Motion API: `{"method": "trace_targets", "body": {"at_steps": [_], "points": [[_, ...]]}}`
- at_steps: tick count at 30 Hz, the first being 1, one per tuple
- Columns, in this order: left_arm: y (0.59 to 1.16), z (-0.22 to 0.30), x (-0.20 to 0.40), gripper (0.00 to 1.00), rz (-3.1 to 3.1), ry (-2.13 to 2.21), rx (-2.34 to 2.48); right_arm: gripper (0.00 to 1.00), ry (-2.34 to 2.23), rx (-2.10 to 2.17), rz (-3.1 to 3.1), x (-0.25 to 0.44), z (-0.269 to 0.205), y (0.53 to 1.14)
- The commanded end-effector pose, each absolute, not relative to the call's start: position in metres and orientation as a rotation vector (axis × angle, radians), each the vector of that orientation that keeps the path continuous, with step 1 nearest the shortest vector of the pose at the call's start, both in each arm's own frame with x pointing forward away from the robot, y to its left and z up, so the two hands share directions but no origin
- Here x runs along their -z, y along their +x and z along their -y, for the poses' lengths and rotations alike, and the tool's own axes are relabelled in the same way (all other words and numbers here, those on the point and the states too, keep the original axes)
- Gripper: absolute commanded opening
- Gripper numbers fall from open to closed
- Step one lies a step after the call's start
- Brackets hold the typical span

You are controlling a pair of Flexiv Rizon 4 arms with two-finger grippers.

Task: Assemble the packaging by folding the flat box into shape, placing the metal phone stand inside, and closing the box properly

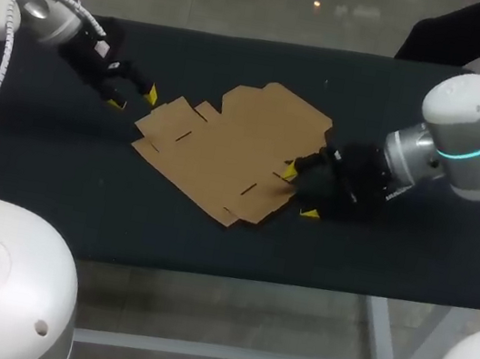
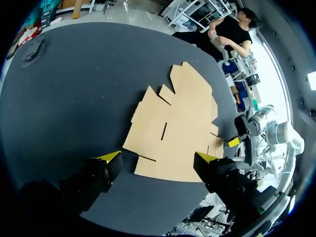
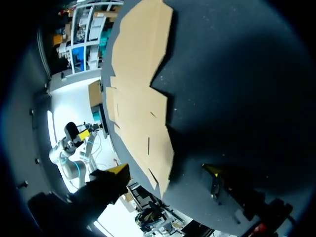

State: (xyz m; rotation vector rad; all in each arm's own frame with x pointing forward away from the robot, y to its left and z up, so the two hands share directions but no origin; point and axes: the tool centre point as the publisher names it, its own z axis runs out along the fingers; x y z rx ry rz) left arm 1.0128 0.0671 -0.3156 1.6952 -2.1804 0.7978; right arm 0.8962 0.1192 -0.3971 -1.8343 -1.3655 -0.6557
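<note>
Flat cardboard box (image 1: 231,150) lies between spread left end effector (image 1: 134,97) and spread right end effector (image 1: 300,192), seemingly positioned to begin folding.

Head view high behind; wrist views low, close, opposite sides of shared flat box (image 1: 231,150)

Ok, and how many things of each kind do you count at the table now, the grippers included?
Flat cardboard box: 1
Grippers: 2, the left gripper and the right gripper, both open
Small dark object lying apart from the box, too small to identify: 1
Total: 4
</note>
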Motion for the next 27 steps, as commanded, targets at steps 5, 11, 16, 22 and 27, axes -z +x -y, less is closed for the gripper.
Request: {"method": "trace_targets", "body": {"at_steps": [5, 11, 16, 22, 27], "points": [[1.009, -0.074, 0.315, 1.00, 2.171, 1.707, -0.799, 0.86, -1.916, 0.734, 1.332, 0.410, -0.139, 0.885], [1.008, -0.076, 0.316, 1.00, 2.167, 1.711, -0.800, 0.58, -1.952, 0.761, 1.304, 0.412, -0.144, 0.884], [1.007, -0.078, 0.316, 1.00, 2.169, 1.712, -0.797, 0.48, -2.005, 0.794, 1.280, 0.413, -0.145, 0.884], [1.007, -0.078, 0.316, 1.00, 2.175, 1.711, -0.792, 0.44, -2.020, 0.823, 1.249, 0.413, -0.143, 0.889], [1.006, -0.077, 0.316, 1.00, 2.176, 1.711, -0.789, 0.35, -2.033, 0.852, 1.218, 0.413, -0.142, 0.894]]}}
